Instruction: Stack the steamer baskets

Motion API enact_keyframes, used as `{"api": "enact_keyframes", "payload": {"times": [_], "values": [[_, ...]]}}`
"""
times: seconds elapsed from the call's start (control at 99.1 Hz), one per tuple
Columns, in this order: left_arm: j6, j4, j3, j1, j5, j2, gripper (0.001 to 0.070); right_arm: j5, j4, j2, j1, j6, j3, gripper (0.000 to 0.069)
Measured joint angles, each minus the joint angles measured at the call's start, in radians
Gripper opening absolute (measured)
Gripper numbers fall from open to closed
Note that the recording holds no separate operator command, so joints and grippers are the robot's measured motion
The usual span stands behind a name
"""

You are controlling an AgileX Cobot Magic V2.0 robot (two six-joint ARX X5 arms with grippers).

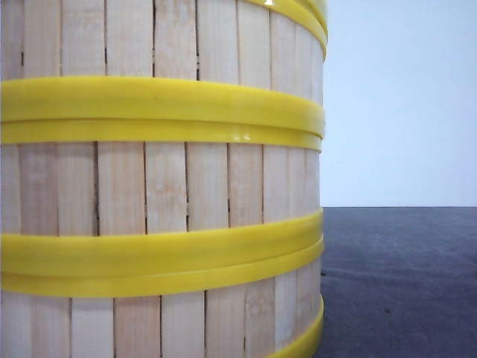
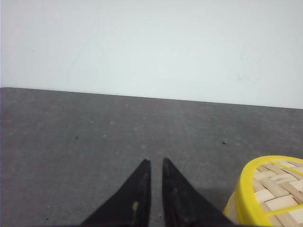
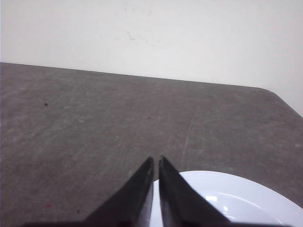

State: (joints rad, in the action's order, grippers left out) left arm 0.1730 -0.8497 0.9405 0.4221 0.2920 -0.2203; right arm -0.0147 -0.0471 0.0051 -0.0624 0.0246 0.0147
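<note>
stacked steamer baskets, pale slats banded by yellow rims, fill the left of the front view on a dark grey surface. the left hand is nearly closed and empty beside a woven lid. the right hand, also nearly closed and empty, hovers over a white plate.

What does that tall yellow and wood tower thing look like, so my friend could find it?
Look at the dark grey table in front of the pale wall. On its left side, close to the camera, stands the stack of steamer baskets. Its walls are pale upright wooden slats ringed by glossy yellow bands, and nothing else in the front view has them.
</note>
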Motion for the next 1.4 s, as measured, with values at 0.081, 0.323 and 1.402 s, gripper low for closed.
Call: {"api": "enact_keyframes", "payload": {"times": [0.081, 0.323, 1.402], "values": [[0.000, 0.000, 0.000, 0.000, 0.000, 0.000, 0.0016, 0.000, 0.000, 0.000, 0.000, 0.000, 0.000, 0.0017], [0.000, 0.000, 0.000, 0.000, 0.000, 0.000, 0.0016, 0.000, 0.000, 0.000, 0.000, 0.000, 0.000, 0.0017], [-0.077, 0.638, -0.717, -0.352, -0.336, 0.216, 0.0016, 0.001, 0.000, 0.000, 0.000, -0.003, 0.000, 0.0017]]}}
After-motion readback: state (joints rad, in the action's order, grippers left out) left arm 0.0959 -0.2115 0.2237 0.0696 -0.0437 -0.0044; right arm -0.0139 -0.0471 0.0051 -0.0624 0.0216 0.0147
